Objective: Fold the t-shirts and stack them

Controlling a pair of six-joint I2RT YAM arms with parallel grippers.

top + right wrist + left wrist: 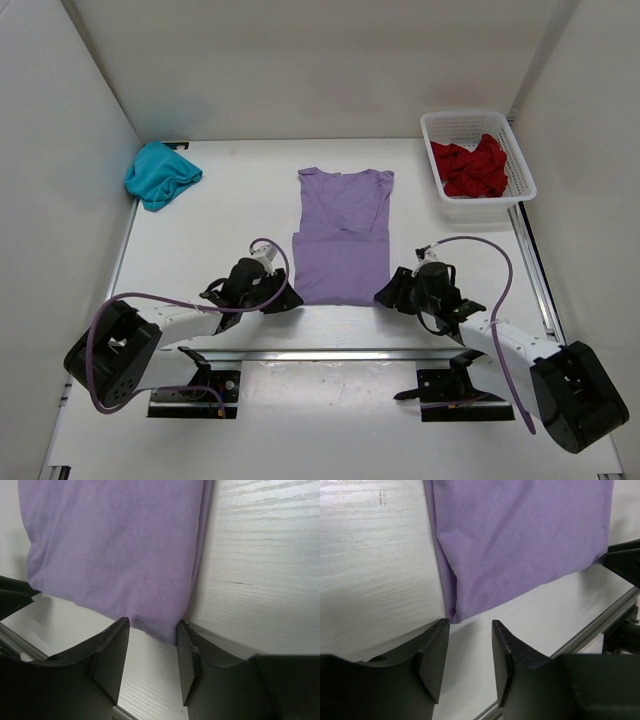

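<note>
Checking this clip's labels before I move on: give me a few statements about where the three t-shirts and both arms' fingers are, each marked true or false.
1. The red t-shirt lies in the white mesh basket. True.
2. The teal t-shirt is folded and stacked on the purple t-shirt. False: it lies crumpled at the table's far left corner, well apart from the purple one.
3. The left fingers and right fingers stand apart, each at a near corner of the purple t-shirt. True.
4. The left fingers hold the purple t-shirt lifted off the table. False: the shirt lies flat on the table, and the left wrist view shows nothing between those fingers.
</note>
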